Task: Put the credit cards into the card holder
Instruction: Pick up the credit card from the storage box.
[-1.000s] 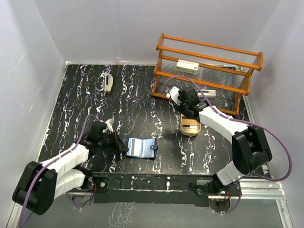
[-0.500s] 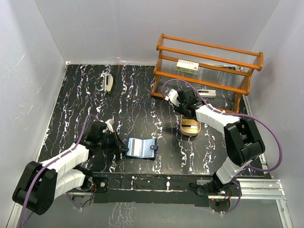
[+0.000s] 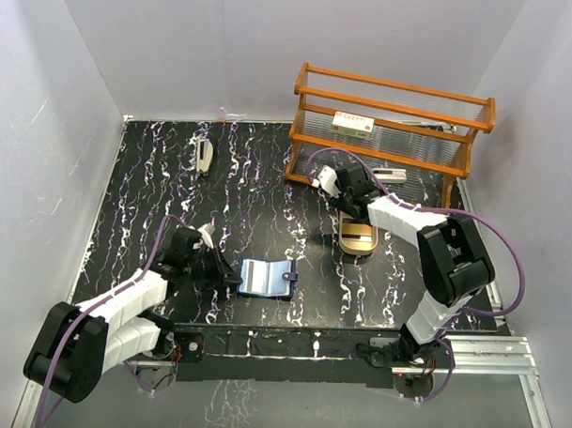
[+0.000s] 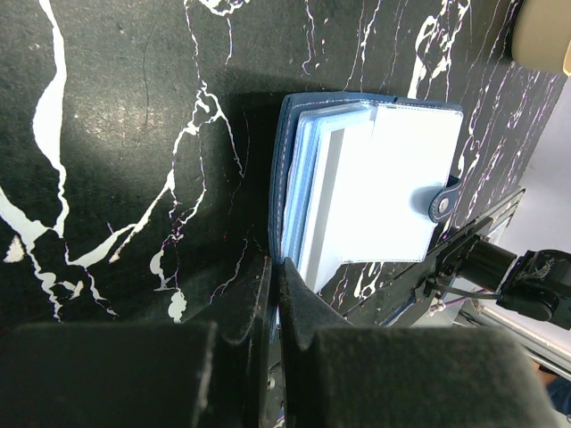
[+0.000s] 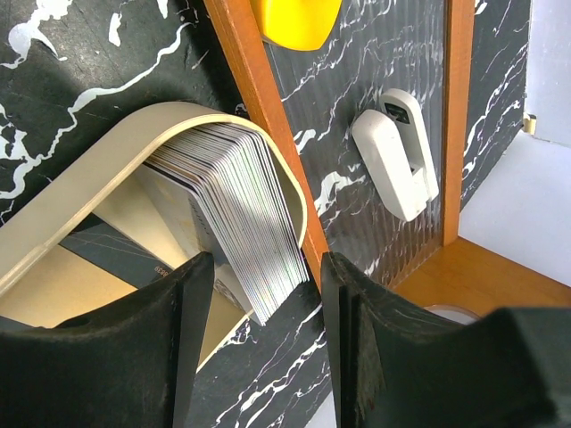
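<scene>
Beside the holder (image 3: pixel 267 277), one pincer shut; over the cards (image 5: pixel 241 205), the other parted.
The holder lies open on the tabletop (image 3: pixel 155 200), pale slots up, with its snap tab on the side away from the left pincer (image 4: pixel 275 272). That pincer's fingers are pressed together, tips at the holder's edge. Right of the holder and farther back, a gold tray (image 3: pixel 357 241) holds the leaning stack of cards. The right pincer (image 5: pixel 268 267) hangs over it, one finger on either side.

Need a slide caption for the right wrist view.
Right gripper, jaws open, poised over the stack of credit cards leaning in the gold oval tray beside the orange wooden rack.
</scene>
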`<move>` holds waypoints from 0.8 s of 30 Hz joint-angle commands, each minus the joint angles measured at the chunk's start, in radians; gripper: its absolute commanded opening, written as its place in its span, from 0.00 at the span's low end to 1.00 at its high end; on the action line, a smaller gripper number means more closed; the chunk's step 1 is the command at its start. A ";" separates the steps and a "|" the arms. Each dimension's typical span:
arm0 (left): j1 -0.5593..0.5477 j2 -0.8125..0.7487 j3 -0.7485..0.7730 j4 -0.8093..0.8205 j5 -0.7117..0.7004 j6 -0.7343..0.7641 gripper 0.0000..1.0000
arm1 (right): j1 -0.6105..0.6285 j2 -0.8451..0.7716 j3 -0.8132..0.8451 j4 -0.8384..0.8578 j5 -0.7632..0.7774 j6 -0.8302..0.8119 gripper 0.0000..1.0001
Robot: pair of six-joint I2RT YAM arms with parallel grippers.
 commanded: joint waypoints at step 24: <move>-0.001 -0.004 0.015 -0.003 0.017 0.003 0.00 | -0.027 -0.041 0.050 0.036 -0.003 -0.024 0.15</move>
